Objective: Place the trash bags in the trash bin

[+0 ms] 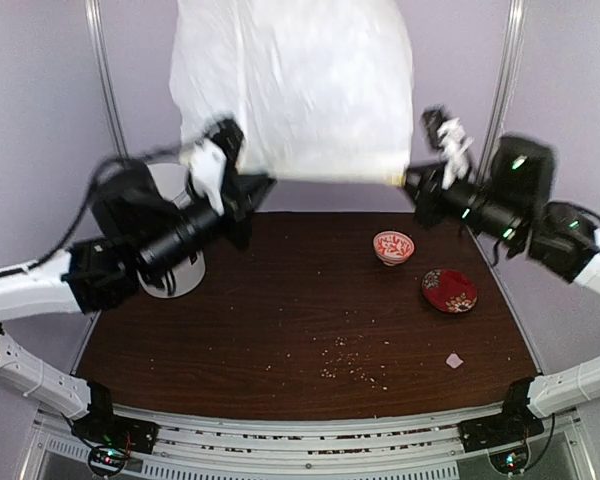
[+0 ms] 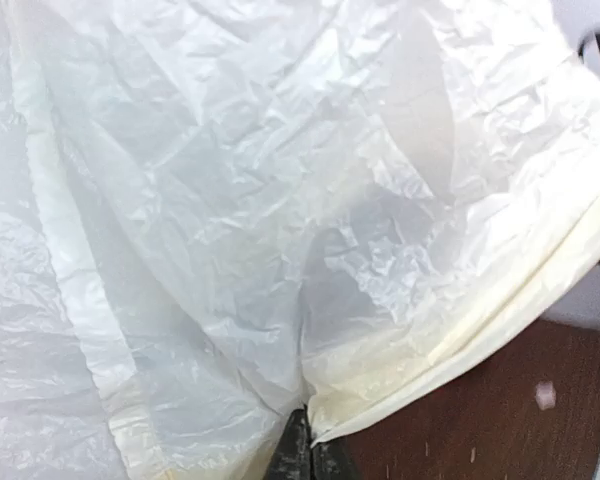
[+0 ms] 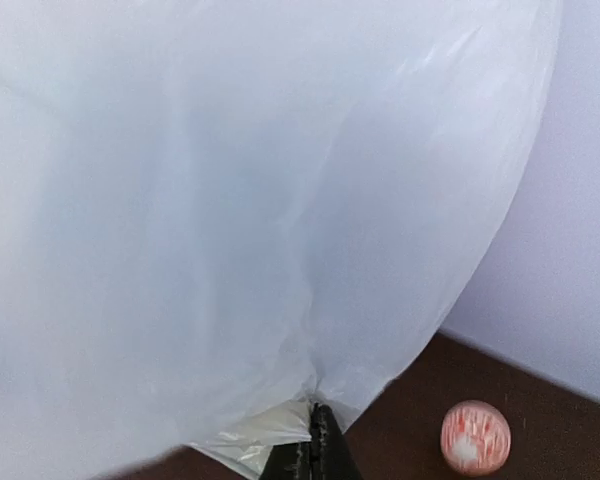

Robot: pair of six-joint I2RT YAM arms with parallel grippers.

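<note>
One table (image 1: 280, 310), dark brown wood grain. One trash bag (image 1: 290, 80), thin crinkly translucent white plastic with a cream hem, stretched aloft over the table's far edge. One trash bin (image 1: 170, 183), white cylinder, at the table's left, mostly hidden behind the left arm (image 1: 170, 245). Two grippers: left gripper (image 2: 305, 455) pinched on the bag's hem, right gripper (image 3: 315, 450) clamped on its opposite lower corner. Two round red-patterned bowls: a white-lined bowl (image 1: 393, 246) and a red bowl (image 1: 449, 290). One pale paper scrap (image 1: 454, 361). Scattered crumbs (image 1: 350, 365), uncounted.

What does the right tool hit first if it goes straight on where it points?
The thin, crinkly, translucent white plastic bag: the right tool is shut on its hem and the sheet fills the view ahead. What lies behind it is hidden.
</note>
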